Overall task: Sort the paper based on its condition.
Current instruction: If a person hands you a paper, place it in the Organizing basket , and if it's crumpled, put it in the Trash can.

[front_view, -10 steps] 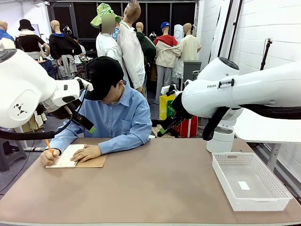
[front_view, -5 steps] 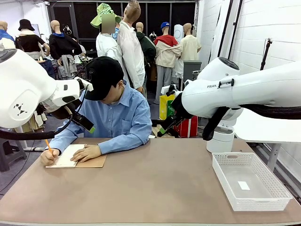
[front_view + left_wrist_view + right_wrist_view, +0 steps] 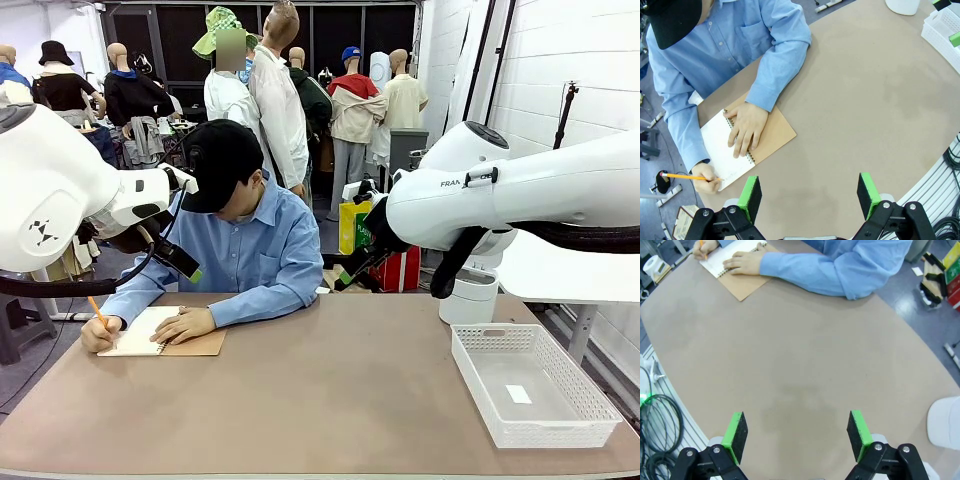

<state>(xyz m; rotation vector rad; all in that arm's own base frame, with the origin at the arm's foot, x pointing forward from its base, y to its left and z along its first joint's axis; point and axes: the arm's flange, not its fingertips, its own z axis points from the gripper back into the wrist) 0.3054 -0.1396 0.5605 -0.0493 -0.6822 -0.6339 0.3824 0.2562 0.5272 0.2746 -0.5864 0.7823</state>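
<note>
– Paper [image 3: 715,147] first: where is it?
– What I see of it is the white page lying open in a spiral notebook [image 3: 774,134] with a brown cover. It sits on my left side of the table [image 3: 330,400], at the far edge, right in front of the person [image 3: 250,250] in the blue shirt. The page is joined to the cover along the wire spiral, and the cover lies flat beside it.
– Is anyone touching it?
– Yes. One hand [image 3: 747,125] lies flat across the spiral, partly on the page and partly on the cover. The other hand [image 3: 707,184] holds an orange pencil [image 3: 687,176] with its tip down at the page's outer corner.
– And your tools?
– My left tool [image 3: 809,185] hangs above bare table near the notebook, apart from it, green pads spread wide with nothing between them. My right tool [image 3: 796,427] is just as wide and just as empty, over the middle of the table and well apart from the notebook.
– Anything else on the table?
– A white mesh basket [image 3: 550,437] on my right side, with a small white slip [image 3: 518,394] on its floor.
</note>
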